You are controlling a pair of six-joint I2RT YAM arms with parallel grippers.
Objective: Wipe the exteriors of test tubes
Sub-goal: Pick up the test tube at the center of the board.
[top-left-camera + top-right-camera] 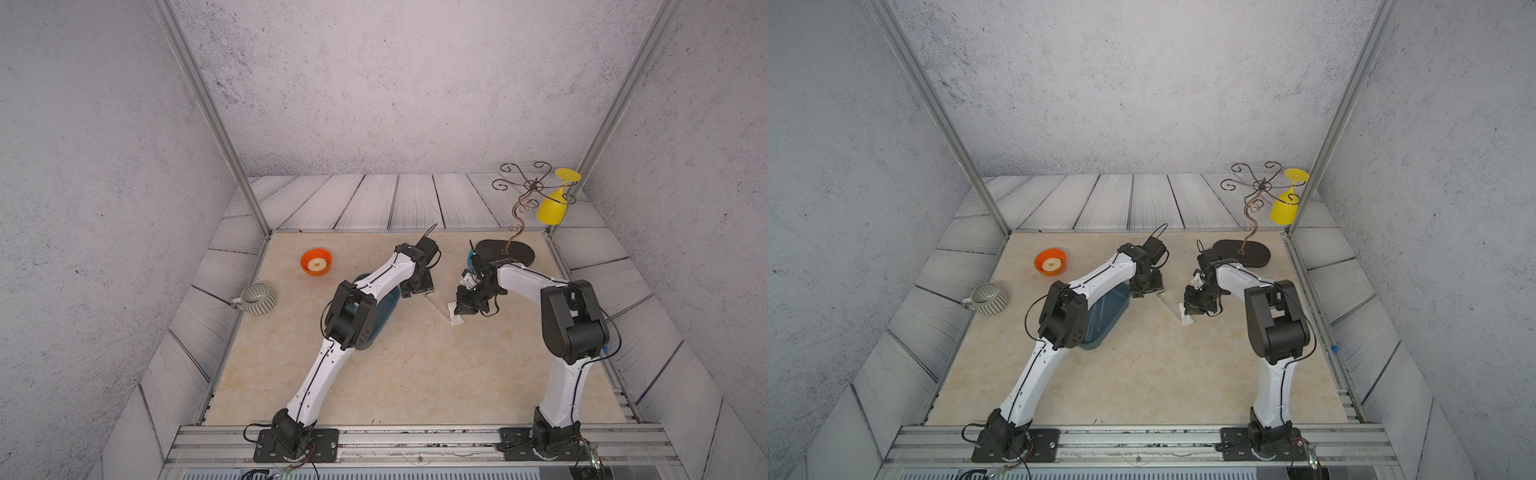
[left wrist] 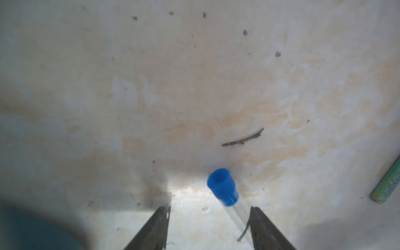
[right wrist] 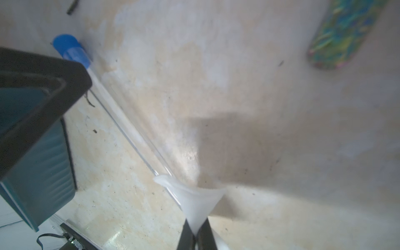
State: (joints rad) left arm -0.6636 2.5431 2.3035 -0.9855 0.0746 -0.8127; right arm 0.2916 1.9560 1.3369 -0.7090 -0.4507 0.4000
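A clear test tube [image 3: 132,129] stretches across the marbled beige tabletop [image 1: 415,374], spanning the gap between the left arm [image 1: 374,282] and the right arm [image 1: 523,278]. Its blue cap [image 2: 223,186] pokes out just past the left gripper [image 2: 210,216], whose jaws stand apart. The tube runs between them, close beside one finger [image 2: 264,229] and well clear of the other, so neither side clamps it. Whether the tube rests flat on the surface or tilts cannot be told. Its rounded end meets a white wipe [image 3: 194,201], pinched tight in the closed right gripper [image 3: 196,234]. The wipe folds over that end, though how far round it goes is unclear. In both top views the tube shows only as a faint line from the left gripper to the wipe.

A teal tub [image 1: 384,307] sits just beside the left arm. Farther left on the table are an orange bowl [image 1: 305,261] holding a pale ring [image 1: 316,263], and a striped mug [image 1: 257,298]. A patterned teal handle [image 3: 342,32] lies near the right arm. At the back right, a yellow goblet [image 1: 550,210] hangs upside down from a curled wire stand [image 1: 535,185] on a black base [image 1: 519,253].
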